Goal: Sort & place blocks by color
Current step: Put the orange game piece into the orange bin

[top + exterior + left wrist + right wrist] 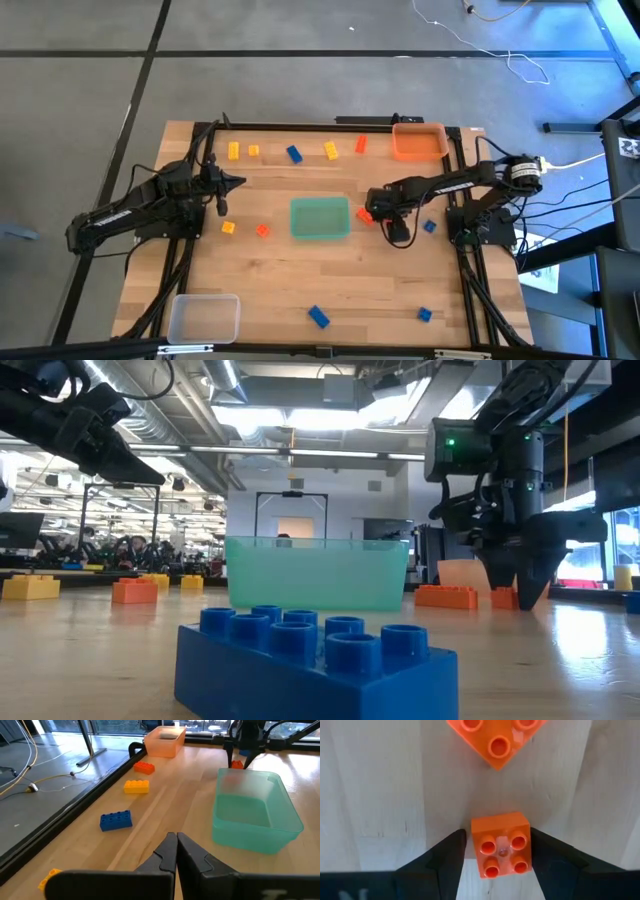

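Orange studded square block (501, 844), right hand (496, 851) straddling

Wooden table (280, 290) bears scattered blocks (319, 316) and trays (320, 218).

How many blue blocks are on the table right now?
4. One blue block lies in the far row, another on the right side, and two near the front edge. The arms may hide more.

Rt wrist cam: I'm seeing upper orange block (492, 737) getting cut off by frame edge; another orange block (50, 876) sitting between right gripper's fingers.
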`<action>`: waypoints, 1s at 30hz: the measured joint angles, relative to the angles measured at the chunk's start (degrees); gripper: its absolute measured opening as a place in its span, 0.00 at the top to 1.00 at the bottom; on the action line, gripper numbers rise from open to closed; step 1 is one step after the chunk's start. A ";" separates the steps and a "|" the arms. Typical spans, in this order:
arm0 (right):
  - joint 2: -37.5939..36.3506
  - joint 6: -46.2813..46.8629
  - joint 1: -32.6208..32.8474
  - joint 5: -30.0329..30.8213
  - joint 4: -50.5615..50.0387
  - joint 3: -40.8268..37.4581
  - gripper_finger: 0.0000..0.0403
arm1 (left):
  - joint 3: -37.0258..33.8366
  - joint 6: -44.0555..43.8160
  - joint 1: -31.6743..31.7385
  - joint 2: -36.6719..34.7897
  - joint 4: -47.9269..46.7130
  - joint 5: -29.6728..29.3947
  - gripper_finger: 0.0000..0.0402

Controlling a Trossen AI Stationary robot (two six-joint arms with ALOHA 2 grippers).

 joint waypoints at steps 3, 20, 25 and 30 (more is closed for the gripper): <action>0.06 1.70 0.05 0.35 -0.14 -0.05 0.52 | 0.00 0.00 0.00 -0.02 -0.01 0.00 1.00; -0.76 10.99 -0.55 2.12 -2.64 6.36 0.65 | 0.00 0.17 0.00 -0.01 0.01 0.04 1.00; -0.73 17.56 -3.47 1.70 -5.12 11.32 0.65 | 0.00 -0.10 0.00 0.00 0.46 0.04 1.00; -0.77 21.77 -6.73 3.03 -10.36 17.27 0.65 | 0.07 -1.63 -0.01 0.38 1.64 0.07 1.00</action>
